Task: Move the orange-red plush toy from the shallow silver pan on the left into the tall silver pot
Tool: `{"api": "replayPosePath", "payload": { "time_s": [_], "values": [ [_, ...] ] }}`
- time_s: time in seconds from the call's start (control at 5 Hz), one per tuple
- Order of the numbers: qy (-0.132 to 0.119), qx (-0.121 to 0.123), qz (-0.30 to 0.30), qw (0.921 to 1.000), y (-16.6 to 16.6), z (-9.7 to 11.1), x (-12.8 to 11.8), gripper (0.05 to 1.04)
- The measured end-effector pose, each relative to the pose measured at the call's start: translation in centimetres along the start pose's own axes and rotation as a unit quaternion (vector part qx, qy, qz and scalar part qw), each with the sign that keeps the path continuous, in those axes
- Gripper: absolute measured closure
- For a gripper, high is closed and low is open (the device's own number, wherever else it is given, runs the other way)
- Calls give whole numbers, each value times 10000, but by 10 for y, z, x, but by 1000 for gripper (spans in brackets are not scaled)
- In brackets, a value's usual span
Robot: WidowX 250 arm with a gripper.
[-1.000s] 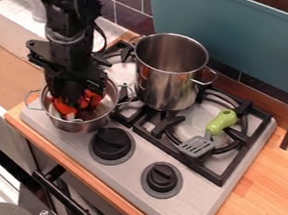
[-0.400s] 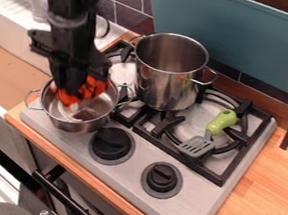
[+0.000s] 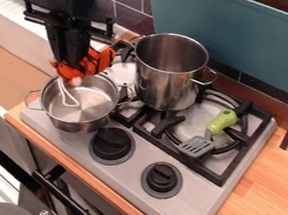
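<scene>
The gripper (image 3: 68, 58) hangs at the upper left over the shallow steel pot, shut on an orange toy with dark markings (image 3: 93, 64). A pale, looped string-like part (image 3: 68, 97) dangles from the toy down into the pot's mouth. The shallow pot (image 3: 77, 124) stands at the front left of the stove, with bare shiny metal visible inside. Directly behind and right of it is the tall steel pot (image 3: 165, 85), close to the toy's right side but apart from it.
A spatula with a green handle (image 3: 222, 122) lies on the right burner grate (image 3: 212, 174). Two black knobs (image 3: 112, 144) sit at the stove's front. Behind stands a teal panel (image 3: 251, 39); the white sink (image 3: 11, 20) is at the left, and wooden counter (image 3: 262, 197) at the right.
The gripper has risen out of the shallow pot with the orange toy in it, and the pale looped part has come into view below. Both pots and the spatula have stayed put.
</scene>
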State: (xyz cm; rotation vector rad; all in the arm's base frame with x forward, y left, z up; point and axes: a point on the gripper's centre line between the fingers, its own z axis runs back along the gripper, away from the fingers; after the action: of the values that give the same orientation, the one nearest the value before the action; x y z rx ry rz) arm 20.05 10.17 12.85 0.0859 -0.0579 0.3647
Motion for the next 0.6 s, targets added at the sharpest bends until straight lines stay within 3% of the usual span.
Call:
{"api": "replayPosePath", "payload": {
  "time_s": [0.2, 0.4, 0.6],
  "values": [
    [-36, -210, 317, 9993, -21, 14, 8, 963],
    [97, -384, 528, 9978, -54, 22, 35, 963],
    [-123, -427, 749, 9962, -75, 24, 57, 963]
  ]
}}
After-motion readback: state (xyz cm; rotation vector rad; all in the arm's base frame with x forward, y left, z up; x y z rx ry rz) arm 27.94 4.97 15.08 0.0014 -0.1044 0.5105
